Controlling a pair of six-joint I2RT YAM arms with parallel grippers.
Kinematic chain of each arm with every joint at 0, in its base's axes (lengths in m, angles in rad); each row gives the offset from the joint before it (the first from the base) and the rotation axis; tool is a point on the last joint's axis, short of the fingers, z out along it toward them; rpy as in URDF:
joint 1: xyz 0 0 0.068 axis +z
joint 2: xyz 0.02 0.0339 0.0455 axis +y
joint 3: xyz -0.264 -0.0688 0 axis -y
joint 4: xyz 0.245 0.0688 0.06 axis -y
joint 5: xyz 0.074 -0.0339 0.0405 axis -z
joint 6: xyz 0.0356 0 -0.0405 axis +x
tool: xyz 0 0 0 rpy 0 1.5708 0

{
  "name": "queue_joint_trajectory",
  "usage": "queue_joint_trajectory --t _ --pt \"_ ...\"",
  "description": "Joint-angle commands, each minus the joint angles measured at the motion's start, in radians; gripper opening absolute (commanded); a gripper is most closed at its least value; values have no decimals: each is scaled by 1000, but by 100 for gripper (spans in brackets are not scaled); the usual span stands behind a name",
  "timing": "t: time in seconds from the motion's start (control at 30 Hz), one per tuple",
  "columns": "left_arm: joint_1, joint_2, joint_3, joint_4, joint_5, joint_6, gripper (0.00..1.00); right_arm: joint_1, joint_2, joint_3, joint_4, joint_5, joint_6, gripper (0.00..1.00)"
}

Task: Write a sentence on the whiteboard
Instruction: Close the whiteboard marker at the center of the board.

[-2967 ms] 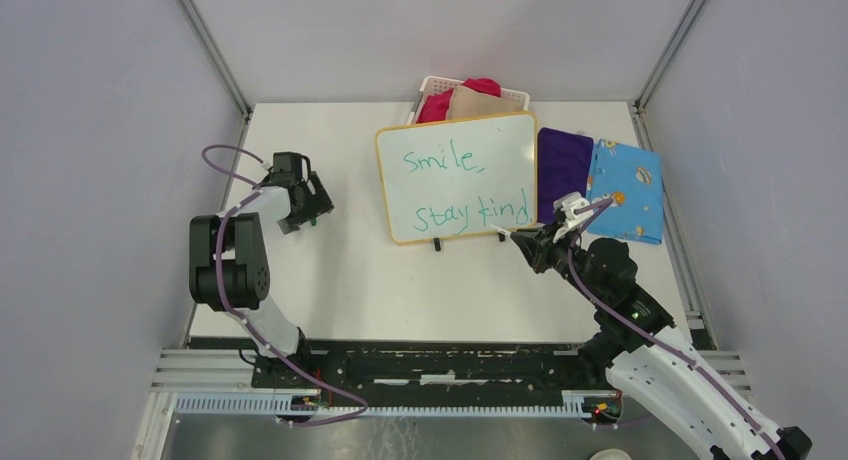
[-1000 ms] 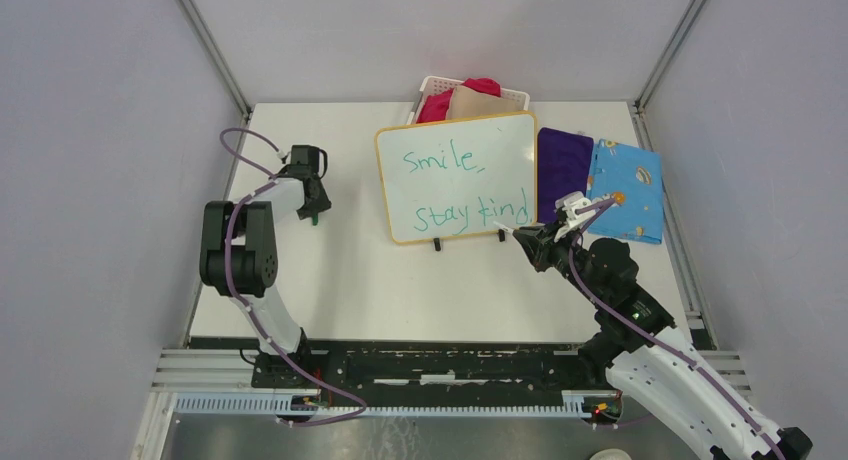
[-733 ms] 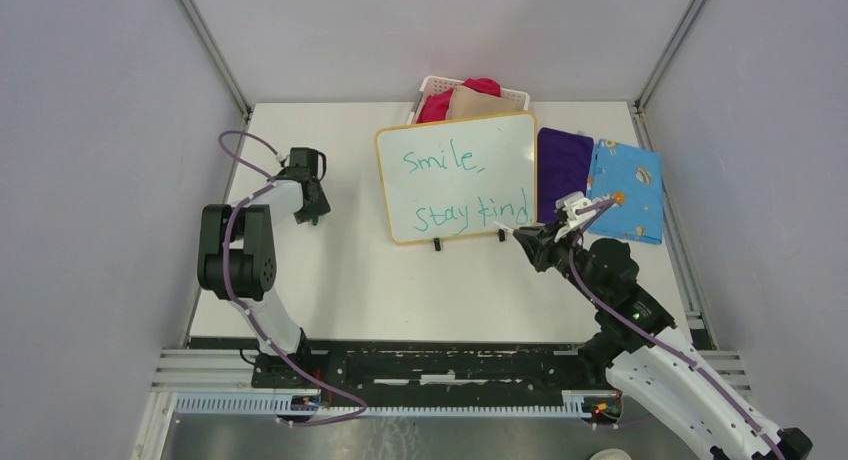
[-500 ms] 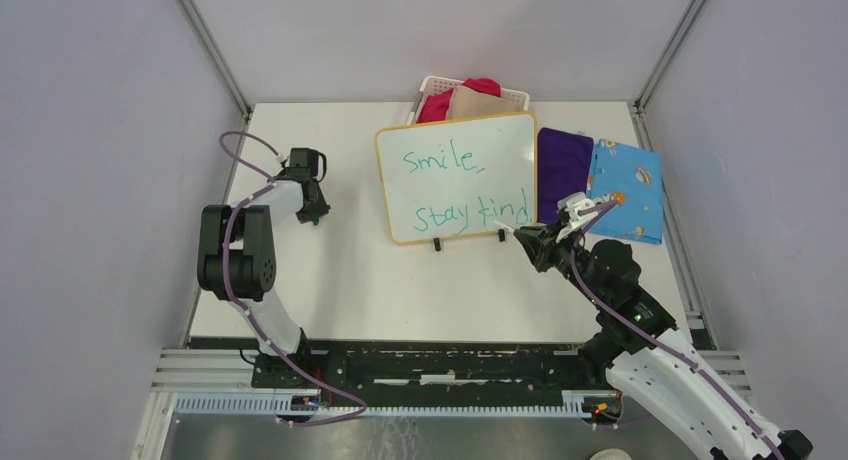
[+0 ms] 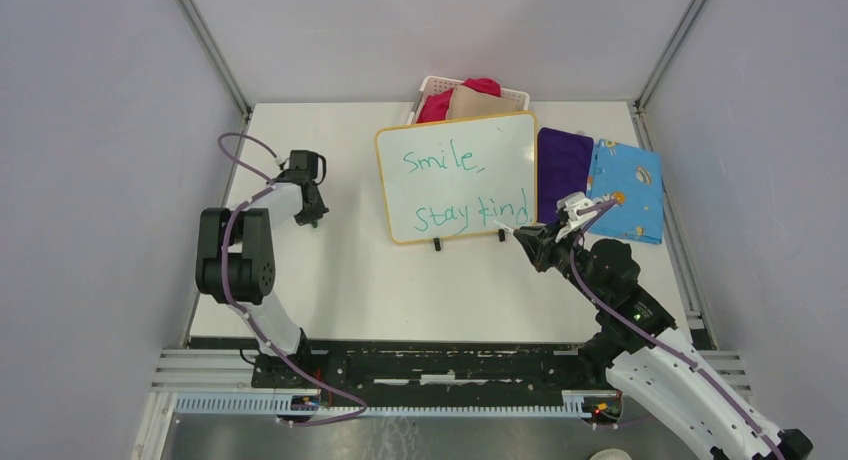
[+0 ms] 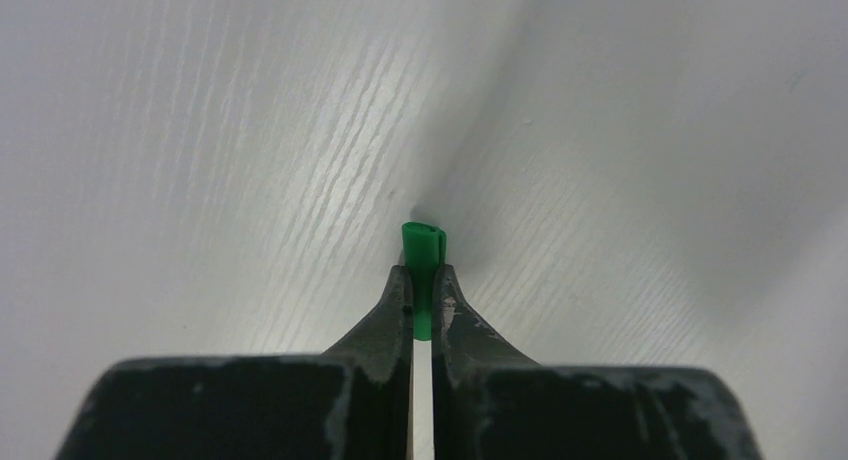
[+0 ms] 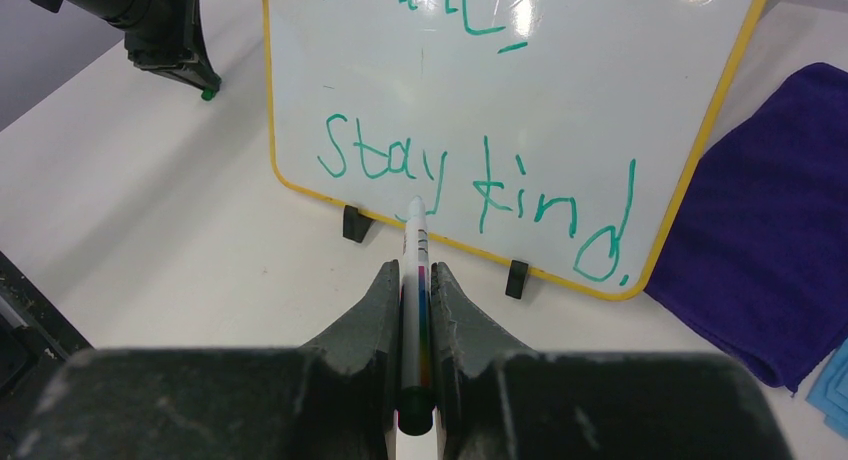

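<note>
— What are the left jaws holding? Overhead hides it.
— Wrist view: shut on a green cap point(image 6: 422, 242) touching the desk point(image 6: 200, 130). Right jaws narrowly grip a marker point(image 7: 414, 310), tip near the sentence point(image 7: 440, 170) on the whiteboard point(image 7: 600, 80), mid-desk.

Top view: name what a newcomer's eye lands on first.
The yellow-framed whiteboard stands mid-table, bearing the green sentence "Smile, stay kind". At its near right corner, the right gripper has its jaws shut on a white marker aimed at the board. The left gripper, far left, pinches a green cap.
</note>
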Motion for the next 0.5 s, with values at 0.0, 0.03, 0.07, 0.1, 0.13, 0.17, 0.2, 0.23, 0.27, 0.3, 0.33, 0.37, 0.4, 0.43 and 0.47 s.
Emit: queue_joint_trajectory --t 0.0,0.03,0.07,0.1,0.13,0.17,0.2,0.23,0.27,0.3,0.33,0.37,0.4,0.43,0.47 --pt "8 -57 -57 -132 -69 -7 2 4 7 36 41 3 -2 0" --pt "8 -88 -54 -136 -73 -14 2 4 8 37 42 3 -2 0" --pt "8 -117 -52 -139 -77 -19 2 4 10 40 42 3 -2 0" --pt "8 -151 -49 -141 -81 -25 2 4 12 44 42 3 -3 0" --pt "9 -186 -46 -145 -83 -28 2 4 13 47 42 2 -2 0" --pt "9 -220 -43 -150 -81 -32 2 4 15 53 42 2 -1 0" --pt "9 -258 -37 -155 -70 -37 2 4 16 61 42 2 -2 0" --pt "9 -294 -30 -162 -55 -43 2 3 19 68 42 2 -1 0" --pt "8 -337 -23 -168 -37 -49 2 3 20 77 44 3 -1 0" --pt "8 -382 -17 -171 -13 -56 2 5 23 84 50 3 2 0" --pt "8 -425 -14 -172 18 -66 2 5 28 95 59 3 10 0" --pt "8 -469 -6 -171 46 -76 2 4 32 107 71 2 22 0" --pt "7 -509 -2 -172 77 -90 2 4 41 117 93 -30 34 0" --pt "4 -560 3 -167 127 -101 2 4 53 130 115 -56 50 0" --pt "0 -593 9 -164 164 -114 2 6 62 145 151 -74 64 0"
